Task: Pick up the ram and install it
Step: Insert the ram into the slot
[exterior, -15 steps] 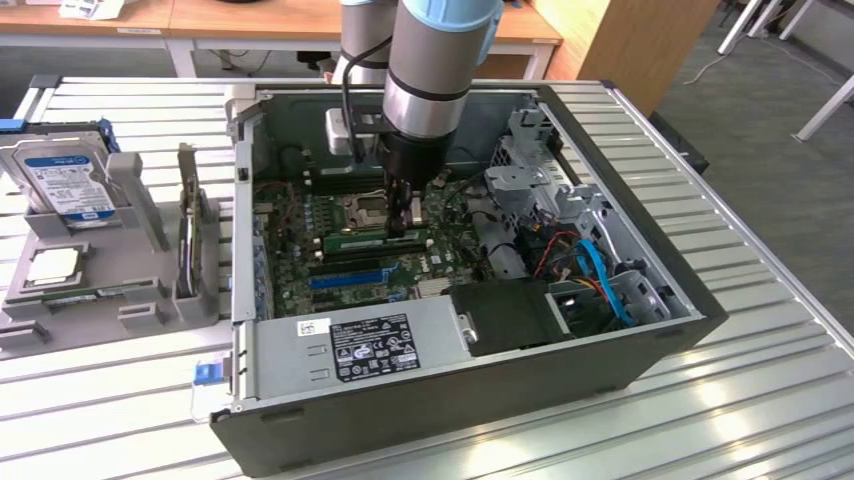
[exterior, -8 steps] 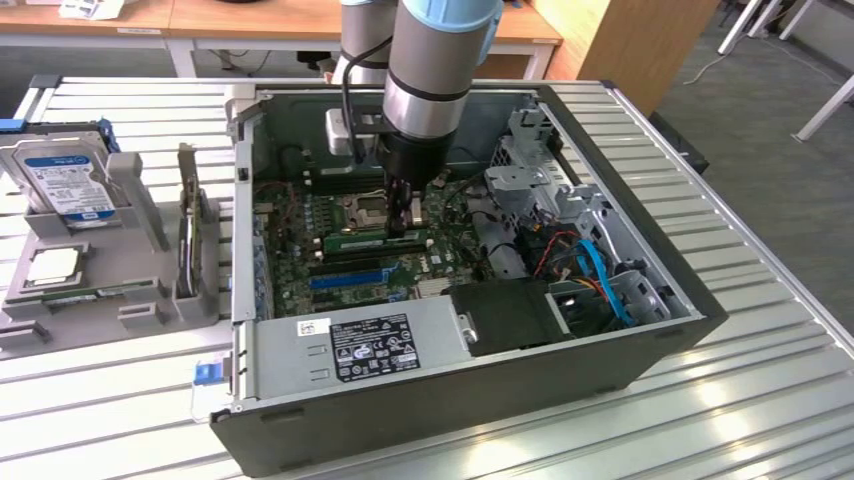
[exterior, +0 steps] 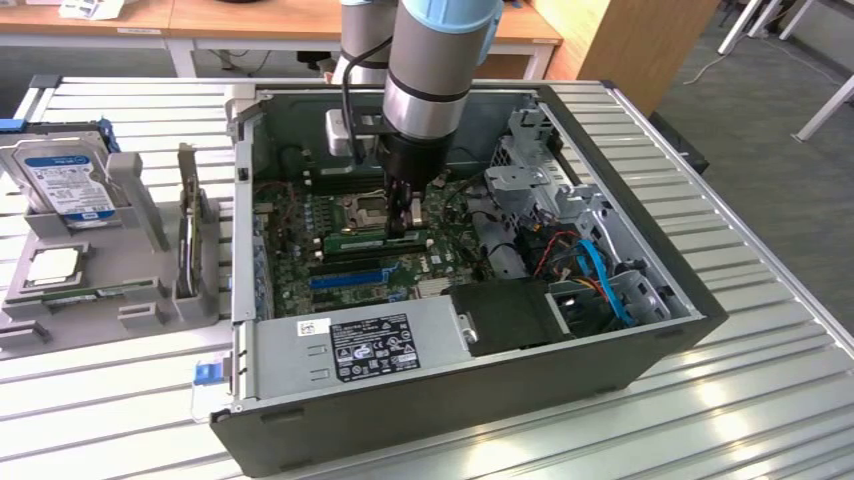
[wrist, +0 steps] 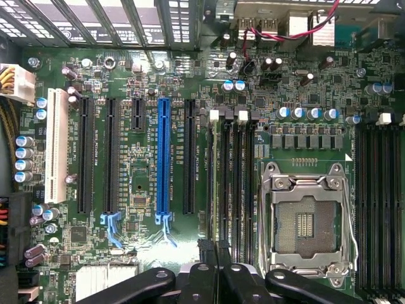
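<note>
Over the motherboard's (wrist: 145, 231) slots (wrist: 235, 171) beside the socket (wrist: 307, 218), gripper (exterior: 406, 222) pinches the ram (exterior: 363, 241); any tilt or missed notch could jam it or leave one end unseated.

The arm (exterior: 427, 95) is a silver-grey metal tube topped at twelve o'clock by a pale blue joint cover (exterior: 451, 12), with a thin dark ring lower down. Below the tube sits a black cylindrical wrist (exterior: 407, 165). A black cable (exterior: 346, 90) runs along the arm's nine-o'clock side, beside a pale grey box (exterior: 342, 132). The pincer (exterior: 404, 215) is black, with rounded, glossy links (wrist: 152, 282).
</note>
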Robot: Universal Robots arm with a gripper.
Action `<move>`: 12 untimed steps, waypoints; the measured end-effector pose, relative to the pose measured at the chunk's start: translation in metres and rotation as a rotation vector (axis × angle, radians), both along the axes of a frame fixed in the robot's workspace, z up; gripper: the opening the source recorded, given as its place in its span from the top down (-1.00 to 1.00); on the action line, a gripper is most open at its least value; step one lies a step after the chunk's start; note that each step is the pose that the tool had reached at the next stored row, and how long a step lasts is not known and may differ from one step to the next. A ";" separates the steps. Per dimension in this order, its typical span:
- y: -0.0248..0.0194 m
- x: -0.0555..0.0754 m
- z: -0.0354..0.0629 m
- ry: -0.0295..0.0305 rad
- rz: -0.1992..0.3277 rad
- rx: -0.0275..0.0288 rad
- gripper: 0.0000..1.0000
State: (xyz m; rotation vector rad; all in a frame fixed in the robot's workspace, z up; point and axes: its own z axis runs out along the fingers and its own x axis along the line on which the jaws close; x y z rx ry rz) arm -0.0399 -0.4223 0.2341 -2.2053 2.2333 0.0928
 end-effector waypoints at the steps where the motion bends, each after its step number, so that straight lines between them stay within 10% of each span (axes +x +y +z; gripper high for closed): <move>1: 0.0001 0.000 0.0000 0.0000 0.000 0.0000 0.77; 12: 0.0010 0.000 0.0000 0.0000 0.002 0.0002 0.77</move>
